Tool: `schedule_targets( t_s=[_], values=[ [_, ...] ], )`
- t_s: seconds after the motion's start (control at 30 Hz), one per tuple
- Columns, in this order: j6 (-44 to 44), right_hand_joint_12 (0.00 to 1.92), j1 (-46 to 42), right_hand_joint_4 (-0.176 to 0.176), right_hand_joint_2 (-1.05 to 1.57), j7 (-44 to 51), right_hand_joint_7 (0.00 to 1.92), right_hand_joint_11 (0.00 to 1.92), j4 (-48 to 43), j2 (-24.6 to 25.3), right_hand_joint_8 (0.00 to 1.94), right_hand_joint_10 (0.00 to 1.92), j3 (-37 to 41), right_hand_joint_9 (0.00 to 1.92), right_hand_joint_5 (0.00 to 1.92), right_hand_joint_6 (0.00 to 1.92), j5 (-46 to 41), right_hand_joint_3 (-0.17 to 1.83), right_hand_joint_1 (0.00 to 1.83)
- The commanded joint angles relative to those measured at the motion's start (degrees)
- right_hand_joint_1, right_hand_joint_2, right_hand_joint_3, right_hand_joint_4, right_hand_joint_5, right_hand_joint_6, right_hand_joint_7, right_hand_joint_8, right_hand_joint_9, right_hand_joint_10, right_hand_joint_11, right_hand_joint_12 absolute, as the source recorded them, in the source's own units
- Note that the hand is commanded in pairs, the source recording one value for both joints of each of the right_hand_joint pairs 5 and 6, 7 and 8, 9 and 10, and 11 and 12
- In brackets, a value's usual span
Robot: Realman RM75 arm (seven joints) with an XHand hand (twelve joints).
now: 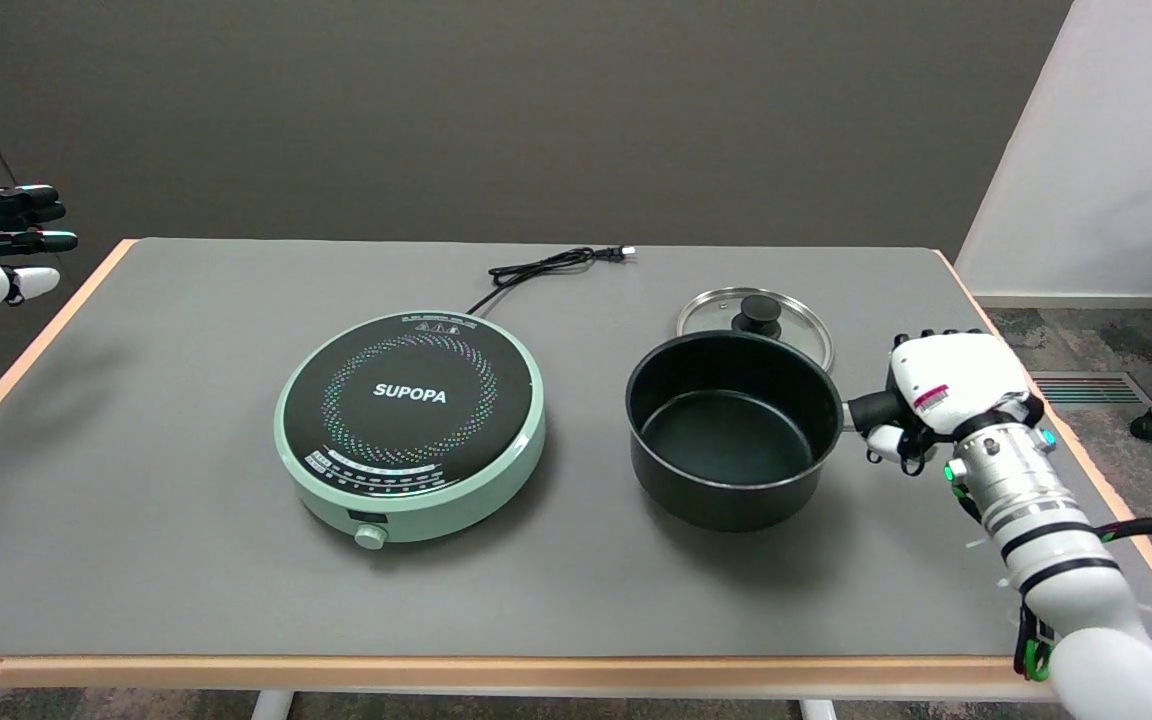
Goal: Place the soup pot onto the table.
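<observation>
One hand (pixel 941 385) in play, its fingers (pixel 886 440) wrapped round the handle of the soup pot (pixel 733 430), which is held just off the fingertips above the table (pixel 186 560) beside the cooker (pixel 410 425), so lowering it to the table looks next.

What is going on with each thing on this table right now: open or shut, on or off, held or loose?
Soup pot: uncovered, empty, upright, held above the table, beside the cooker, not on it.
Pot handle: gripped by the right hand.
Glass lid: off the pot, lying flat behind it.
Induction cooker: nothing on it; on or off, cannot tell.
Power cord: plug lying loose on the table.
</observation>
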State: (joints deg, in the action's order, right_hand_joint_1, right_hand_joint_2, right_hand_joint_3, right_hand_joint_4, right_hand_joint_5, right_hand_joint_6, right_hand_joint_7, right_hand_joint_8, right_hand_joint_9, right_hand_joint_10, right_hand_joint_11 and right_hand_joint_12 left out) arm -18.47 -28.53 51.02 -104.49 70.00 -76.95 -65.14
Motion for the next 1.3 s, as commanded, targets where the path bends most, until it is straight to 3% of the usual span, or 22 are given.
schedule_targets(
  t_s=[0.03, 0.6, 1.07, 1.2, 1.3],
  values=[
    [-15.6, 1.85, -0.3, -0.053, 0.91, -0.7, 1.85, 1.85, 7.1, 1.3, 1.85, 1.85, -8.2, 1.85, 1.85, 1.85, 7.1, 1.02, 0.97],
    [-22.1, 1.85, -0.7, -0.054, 0.90, -0.7, 1.85, 1.85, 13.6, 1.5, 1.85, 1.85, -10.8, 1.85, 1.85, 1.85, 6.9, 1.03, 0.97],
    [-21.0, 1.84, 1.5, -0.057, 0.87, -0.7, 1.84, 1.84, 13.4, 0.0, 1.84, 1.84, -10.6, 1.84, 1.84, 1.84, 6.9, 1.07, 0.96],
    [-19.8, 1.70, 2.0, -0.082, 0.84, -0.7, 1.70, 1.70, 13.3, -0.2, 1.70, 1.70, -10.8, 1.70, 1.70, 1.70, 6.9, 1.07, 0.96],
    [-19.1, 1.47, 2.4, -0.094, 0.84, -0.7, 1.47, 1.47, 13.7, -0.3, 1.47, 1.47, -10.8, 1.47, 1.47, 1.47, 6.9, 1.01, 0.93]
  ],
)
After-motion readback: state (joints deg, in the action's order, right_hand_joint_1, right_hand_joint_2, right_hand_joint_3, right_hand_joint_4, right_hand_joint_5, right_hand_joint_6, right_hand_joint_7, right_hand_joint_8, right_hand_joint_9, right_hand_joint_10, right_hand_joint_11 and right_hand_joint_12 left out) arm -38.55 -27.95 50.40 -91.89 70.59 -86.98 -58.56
